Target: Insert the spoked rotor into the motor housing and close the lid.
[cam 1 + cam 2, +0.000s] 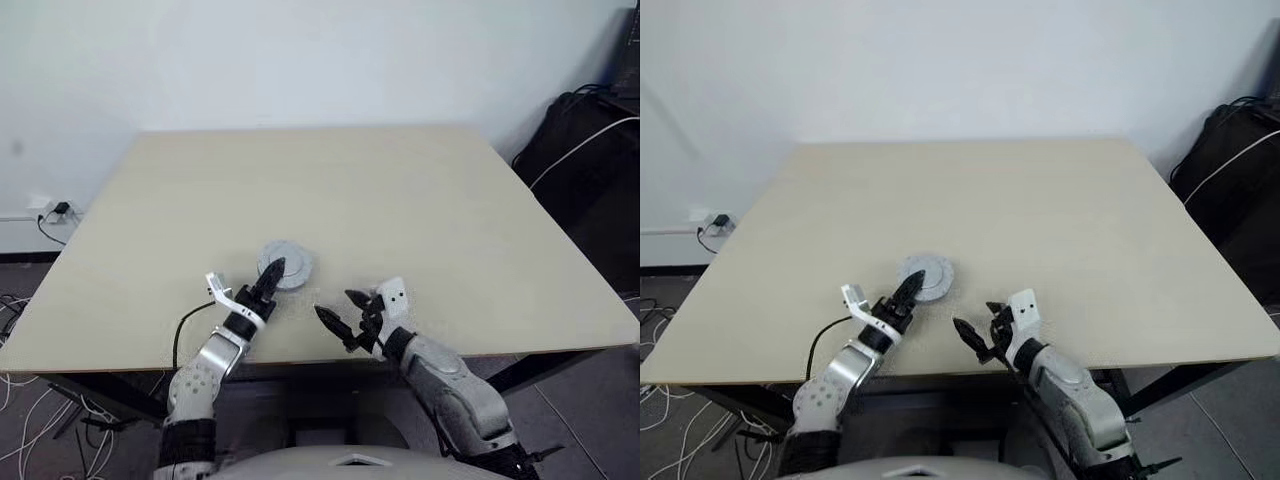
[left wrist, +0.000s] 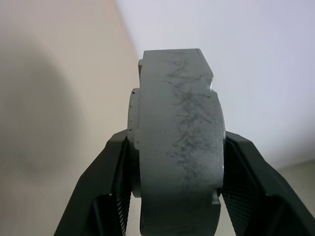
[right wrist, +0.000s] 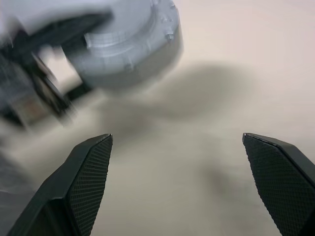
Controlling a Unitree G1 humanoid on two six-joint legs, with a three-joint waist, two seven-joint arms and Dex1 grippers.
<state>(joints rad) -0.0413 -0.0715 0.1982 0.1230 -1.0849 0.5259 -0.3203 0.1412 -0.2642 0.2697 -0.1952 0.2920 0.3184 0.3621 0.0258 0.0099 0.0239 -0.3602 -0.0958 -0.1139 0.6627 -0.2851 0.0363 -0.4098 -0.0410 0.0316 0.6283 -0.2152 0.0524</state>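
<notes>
A thick grey round part, the motor housing [image 1: 287, 266] with the lid's smooth, raised-centre face on top, is near the table's front edge. My left gripper [image 1: 272, 272] is shut on it, and the left wrist view shows its two fingers clamping the part's scuffed grey side wall [image 2: 177, 142]. No windings show. The spoked rotor is hidden. My right gripper [image 1: 335, 304] is open and empty, a short way right of the part. In the right wrist view the part [image 3: 133, 42] lies beyond the spread fingers [image 3: 91, 177].
The pale wooden table [image 1: 400, 200] stretches bare behind the part. Its front edge [image 1: 520, 345] runs just under both wrists. A black bag [image 1: 590, 140] and cables sit off the table's right side, and a wall socket [image 1: 50, 210] is at the left.
</notes>
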